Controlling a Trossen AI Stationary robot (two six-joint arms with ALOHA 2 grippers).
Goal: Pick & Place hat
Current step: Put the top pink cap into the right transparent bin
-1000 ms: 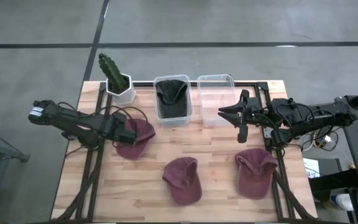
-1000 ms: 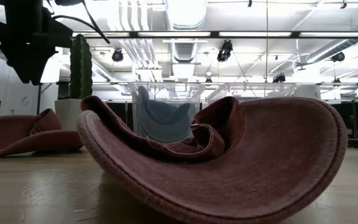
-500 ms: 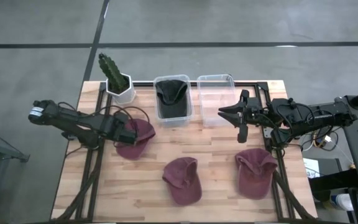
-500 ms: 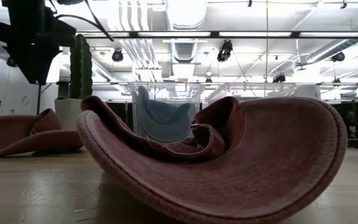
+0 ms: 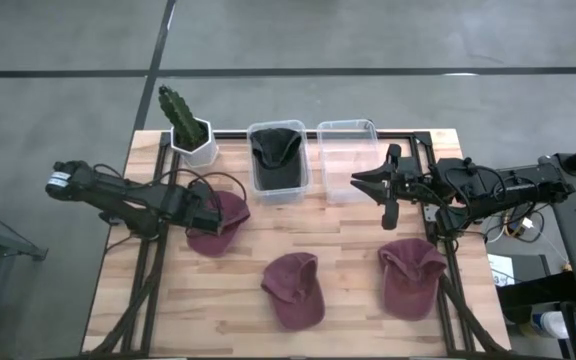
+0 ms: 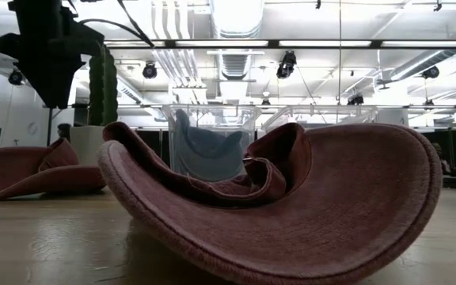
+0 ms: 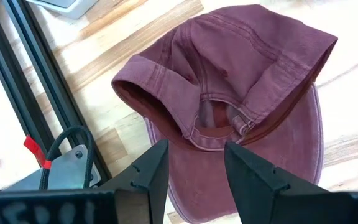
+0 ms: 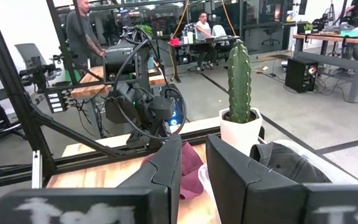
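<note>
**Left gripper poised over the leftmost cap**

Left gripper (image 5: 211, 212), on an arm stretched low across the wooden slatted table (image 5: 348, 270), hangs with fingers parted and empty above the maroon cotton baseball cap (image 7: 241, 99) lying upside down at the table's left. Right gripper (image 5: 368, 182), fingers narrowly apart and holding nothing, points leftward above the table just in front of the empty clear plastic bin (image 5: 347, 158). Beside that bin, a second clear bin (image 5: 277, 158) holds a dark cap. Two further maroon caps (image 5: 294, 289) lie nearer the front edge.
</note>
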